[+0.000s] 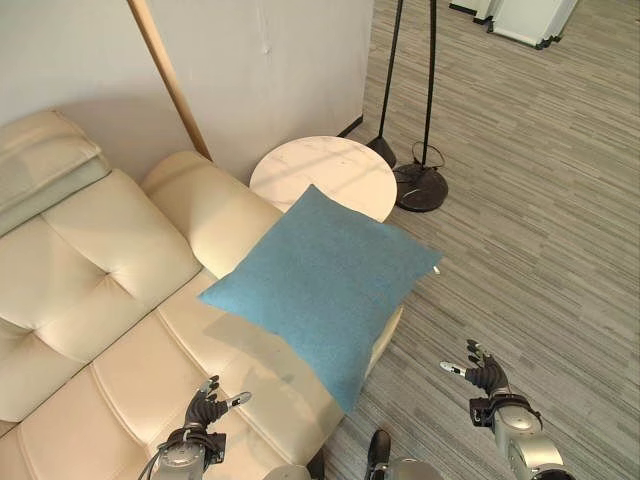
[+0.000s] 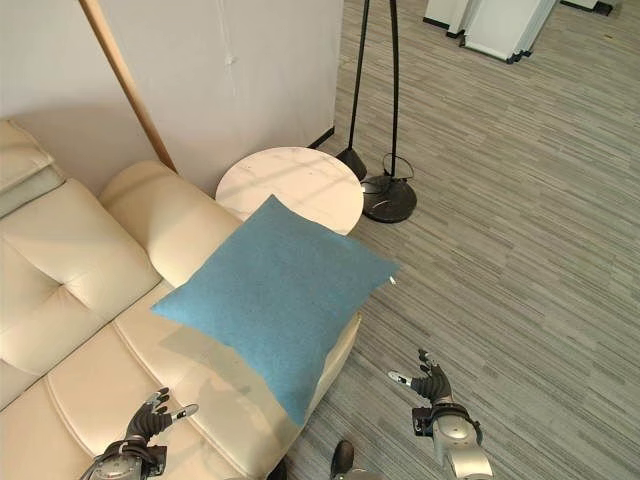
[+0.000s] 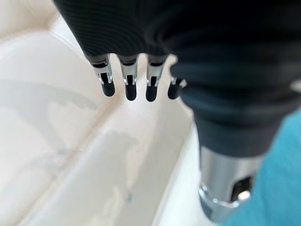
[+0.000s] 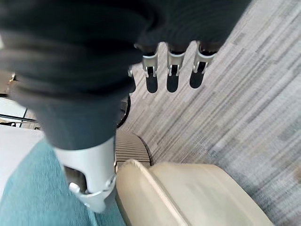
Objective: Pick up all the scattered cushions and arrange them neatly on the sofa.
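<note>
Teal cushion (image 1: pixel 325 288) tilted over cream sofa (image 1: pixel 110 300) armrest end, beside round tabletop (image 1: pixel 335 170) | your left hand (image 1: pixel 200 415) fingers apart above seat | your right hand (image 1: pixel 485 378) fingers apart above floor (image 1: pixel 540 200)

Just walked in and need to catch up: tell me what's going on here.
The robot is tidying cushions onto the cream sofa. One blue cushion lies at the sofa's end, over the armrest, its corners overhanging the edge beside a round white side table. Neither hand holds anything: the left hand hovers open over the seat, the right hand open above the striped grey floor.
</note>
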